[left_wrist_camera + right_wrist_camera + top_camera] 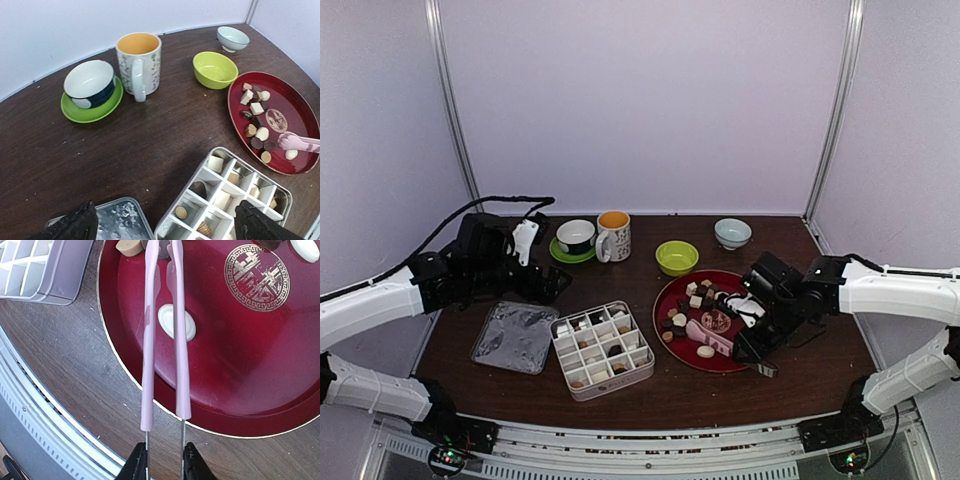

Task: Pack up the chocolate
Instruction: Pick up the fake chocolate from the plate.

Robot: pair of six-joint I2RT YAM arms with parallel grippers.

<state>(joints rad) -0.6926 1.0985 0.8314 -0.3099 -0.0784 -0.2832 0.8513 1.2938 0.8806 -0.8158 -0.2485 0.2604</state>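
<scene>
The chocolate lies as several dark, tan and cream pieces on a red plate. More pieces sit in a white compartment box, also in the left wrist view. My right gripper is shut on the metal ends of the pink tongs. The tongs reach over the plate, above a white oval chocolate. Their tips run out of the frame's top. My left gripper is open and empty, hovering behind the box and its lid.
A patterned mug, a cup on a green saucer, a green bowl and a pale blue bowl stand along the back. The silver lid lies left of the box. The table's front edge is near the plate.
</scene>
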